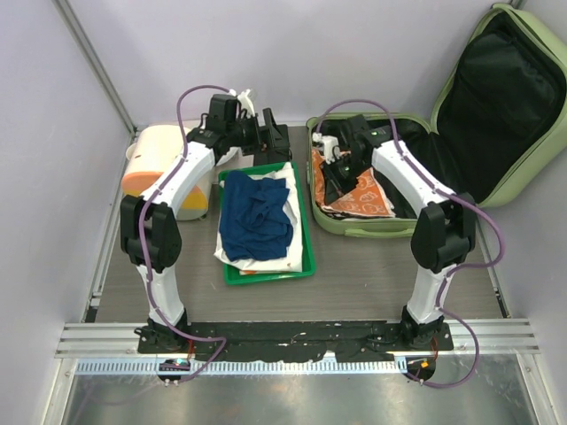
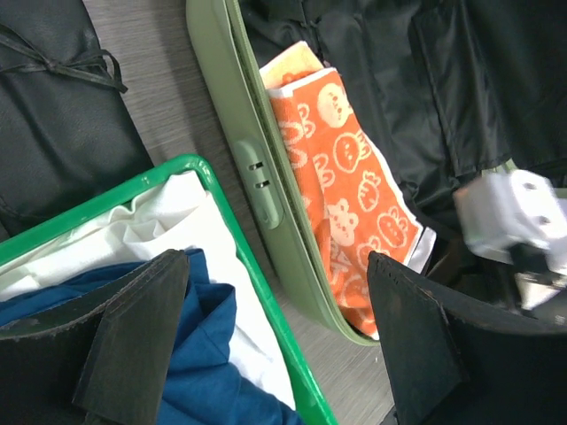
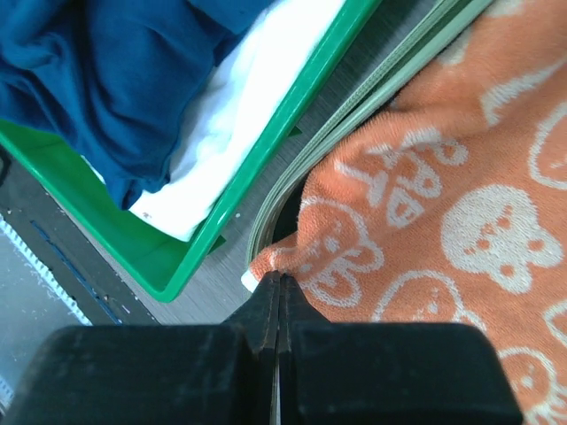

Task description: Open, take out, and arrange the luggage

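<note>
The pale green luggage (image 1: pixel 354 228) lies open at the right, its black-lined lid (image 1: pixel 505 97) leaning back against the wall. An orange patterned towel (image 1: pixel 363 197) lies inside on the black lining. My right gripper (image 1: pixel 335 181) reaches into the case. In the right wrist view it (image 3: pixel 280 276) is shut, its tips pinching the near corner of the orange towel (image 3: pixel 443 177) at the luggage rim (image 3: pixel 292 168). My left gripper (image 2: pixel 276 261) hangs open over the gap between the green tray (image 2: pixel 292 354) and the luggage wall (image 2: pixel 257 177), holding nothing.
The green tray (image 1: pixel 306 239) in the middle holds a blue garment (image 1: pixel 255 217) on white cloth (image 1: pixel 292 257). A cream-and-orange round container (image 1: pixel 151 159) stands at the back left. A black fabric bag (image 2: pixel 53 106) lies behind the tray. Walls close in the left side and the back.
</note>
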{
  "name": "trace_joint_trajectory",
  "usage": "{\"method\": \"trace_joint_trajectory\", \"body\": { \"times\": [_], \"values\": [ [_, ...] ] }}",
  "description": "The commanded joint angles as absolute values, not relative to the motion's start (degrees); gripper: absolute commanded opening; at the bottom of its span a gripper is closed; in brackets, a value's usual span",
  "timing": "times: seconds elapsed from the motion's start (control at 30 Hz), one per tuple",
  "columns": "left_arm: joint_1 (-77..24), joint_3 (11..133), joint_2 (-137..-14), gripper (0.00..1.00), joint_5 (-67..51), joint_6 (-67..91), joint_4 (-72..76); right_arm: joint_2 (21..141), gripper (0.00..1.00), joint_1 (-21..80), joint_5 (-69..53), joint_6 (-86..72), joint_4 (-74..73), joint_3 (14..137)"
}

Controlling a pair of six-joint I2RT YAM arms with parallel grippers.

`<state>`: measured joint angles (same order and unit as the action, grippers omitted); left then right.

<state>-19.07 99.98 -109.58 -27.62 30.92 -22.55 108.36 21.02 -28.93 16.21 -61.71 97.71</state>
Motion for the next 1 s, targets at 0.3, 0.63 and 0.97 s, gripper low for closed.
{"method": "trace_joint_trajectory", "body": {
  "times": [0.3, 0.63, 0.97],
  "values": [
    [-22.1, 105.4, -115.0, 0.85, -25.1, 39.7, -11.8, 95.9, 0.01, 17.8, -40.6, 18.3, -64.1, 98.2],
    [-25.1, 106.2, -118.8, 0.82, -25.0, 45.0, -10.1, 95.5, 0.01, 18.7, -47.7, 22.0, -69.3, 98.3],
    [-27.5, 106.5, -120.2, 0.79, -22.8, 44.0, -11.8, 94.0, 0.01, 22.3, -48.3, 23.6, -70.2, 96.3]
  ]
}}
